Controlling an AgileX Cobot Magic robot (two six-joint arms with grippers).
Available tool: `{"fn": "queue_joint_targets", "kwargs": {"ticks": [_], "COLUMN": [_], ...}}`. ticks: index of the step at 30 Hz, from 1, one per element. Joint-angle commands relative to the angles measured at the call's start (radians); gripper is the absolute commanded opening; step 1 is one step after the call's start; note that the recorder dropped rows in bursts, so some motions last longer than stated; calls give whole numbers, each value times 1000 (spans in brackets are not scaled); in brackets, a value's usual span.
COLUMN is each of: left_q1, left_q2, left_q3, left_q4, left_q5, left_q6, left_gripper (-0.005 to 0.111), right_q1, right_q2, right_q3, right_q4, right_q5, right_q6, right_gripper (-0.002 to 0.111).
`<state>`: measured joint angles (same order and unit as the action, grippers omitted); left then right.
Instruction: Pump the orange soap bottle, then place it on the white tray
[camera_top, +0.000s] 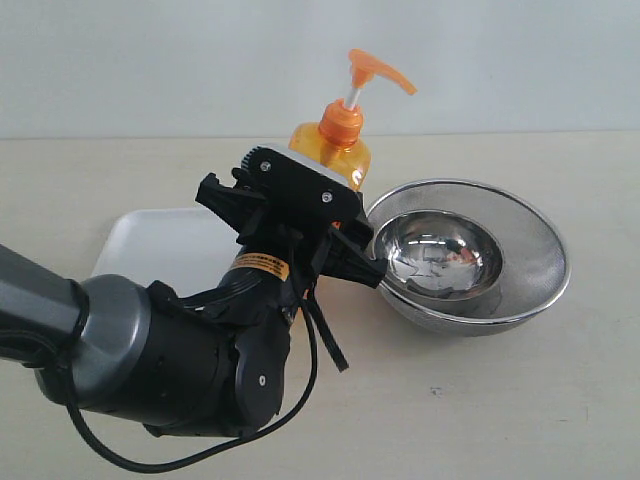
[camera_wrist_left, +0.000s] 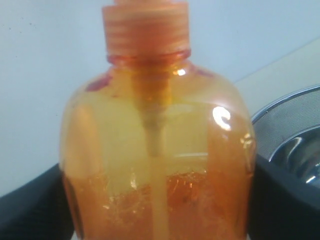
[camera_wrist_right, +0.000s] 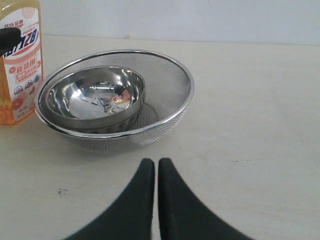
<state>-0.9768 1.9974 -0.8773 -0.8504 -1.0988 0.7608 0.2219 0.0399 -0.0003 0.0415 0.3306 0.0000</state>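
The orange soap bottle (camera_top: 333, 148) stands upright between the white tray (camera_top: 150, 245) and the steel bowls, its pump head (camera_top: 372, 68) raised on the white stem. My left gripper (camera_wrist_left: 160, 200) is shut on the bottle's body, with a dark finger (camera_wrist_left: 30, 202) on each side. The bottle (camera_wrist_left: 160, 150) fills the left wrist view. In the right wrist view the labelled bottle (camera_wrist_right: 20, 65) rests on the table, a black fingertip against its side. My right gripper (camera_wrist_right: 156, 166) is shut and empty above the table, on the near side of the bowls, and out of the exterior view.
A small steel bowl (camera_top: 440, 255) sits inside a wider mesh-walled steel bowl (camera_top: 535, 270), right next to the bottle. The left arm's bulk (camera_top: 170, 360) covers part of the tray and the table in front.
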Motion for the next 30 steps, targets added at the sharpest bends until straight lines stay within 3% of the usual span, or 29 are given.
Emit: {"fn": "queue_joint_targets", "kwargs": {"ticks": [1,6,14,19,23,25,30], "left_q1": [-1,-1,-1,-1,-1,-1,-1], "left_q2": [-26,-26,-26,-26,-26,-26,-26], "left_q3": [-5,-5,-5,-5,-5,-5,-5], "left_q4": [32,30,30,30,30,32,32], "left_q5": [-79,-75,-75,-75,-75,-77,-77], "left_q6": [16,16,16,14,14,14,14], "left_gripper": [5,5,5,5,5,5,5], "right_q1": [-4,-4,-4,-4,-2,-2,-2], "right_q2": [-7,-7,-7,-7,4,57,218], "right_q3": [0,0,0,0,-132,-252,-404], "right_q4": [0,-29,97,269,-80,-135,-298], "right_q5": [-10,-155,-419,-636,-550,-534,-537], "right_q6": [0,-7,98,416,526,691,752], "right_gripper": [0,0,0,0,0,0,0]}}
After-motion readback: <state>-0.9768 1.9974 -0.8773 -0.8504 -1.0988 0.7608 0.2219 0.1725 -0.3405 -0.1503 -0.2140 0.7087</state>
